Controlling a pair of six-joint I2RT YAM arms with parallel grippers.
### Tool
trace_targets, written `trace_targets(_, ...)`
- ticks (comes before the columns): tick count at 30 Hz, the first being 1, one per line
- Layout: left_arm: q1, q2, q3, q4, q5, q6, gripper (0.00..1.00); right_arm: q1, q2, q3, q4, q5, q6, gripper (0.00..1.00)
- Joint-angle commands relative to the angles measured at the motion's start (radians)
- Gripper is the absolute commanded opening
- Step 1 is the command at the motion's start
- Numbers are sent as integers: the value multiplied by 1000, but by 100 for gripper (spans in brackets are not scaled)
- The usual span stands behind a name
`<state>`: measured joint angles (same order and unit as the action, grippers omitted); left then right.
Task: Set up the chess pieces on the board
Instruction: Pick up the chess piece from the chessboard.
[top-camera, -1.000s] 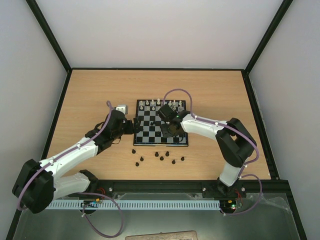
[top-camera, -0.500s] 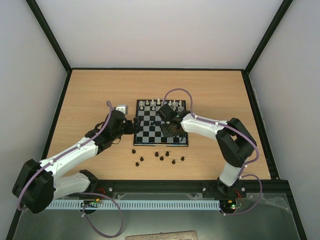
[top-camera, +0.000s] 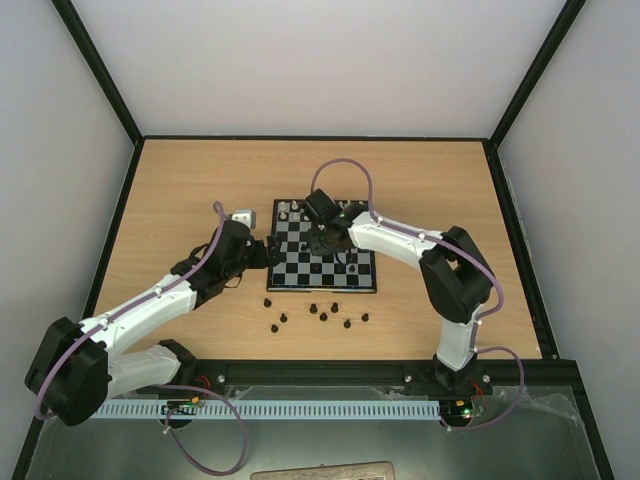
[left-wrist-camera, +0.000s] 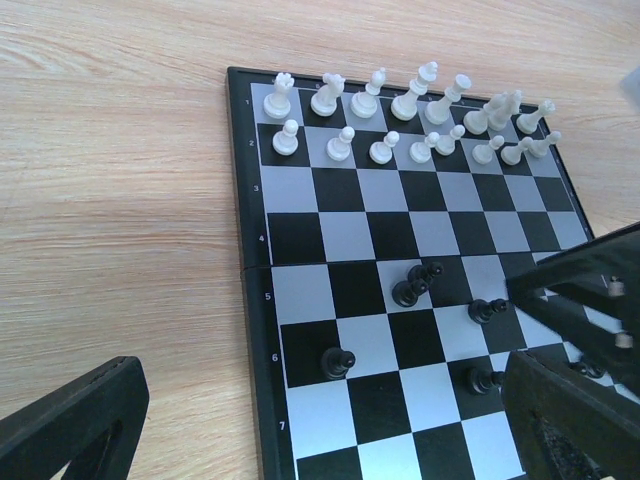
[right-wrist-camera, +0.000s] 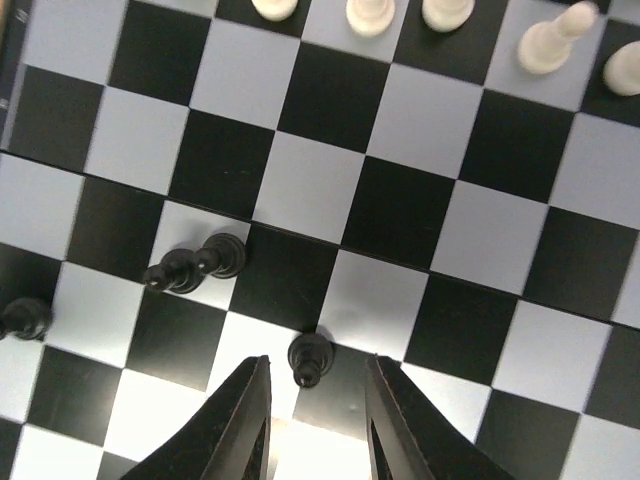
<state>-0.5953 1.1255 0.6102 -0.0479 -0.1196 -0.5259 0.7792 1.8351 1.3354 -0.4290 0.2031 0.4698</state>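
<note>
Right wrist view: right gripper (right-wrist-camera: 317, 365) fingers stand apart either side of a black pawn (right-wrist-camera: 309, 358), leaving it upright mid-board (right-wrist-camera: 400, 210); left gripper (top-camera: 268, 252) hangs wide open beside the board's left edge, probably keeping clear.

I find the board (top-camera: 300, 265) lying flat, chequered, with a dark border. Several black pieces (left-wrist-camera: 338, 362) stand upright on its middle squares. Eight more stand scattered on the table (top-camera: 180, 200) just off its near edge.
</note>
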Motion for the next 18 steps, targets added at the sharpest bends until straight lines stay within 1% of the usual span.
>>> trace_targets(1,-5,7,20,-9,-15,3,99,6,77,42,-59,-20,-22,27)
trace_targets(7,-5,8,20,-9,-17,4,99,6,126,71,-66,-7,-26,27)
trace_targets(9,-5,8,20,-9,-17,5,99,5,135,74,-65,-5,-26,26)
trace_targets(14,-5,10,19,-9,-17,5,99,6,138,66,-62,-7,-28,7)
trace_targets(15,-6,10,19,-9,-17,4,100,5,134,62,-62,-6,-28,5)
trace_targets(18,-5,10,20,-9,-18,4,100,6,118,38,-64,-5,-26,3)
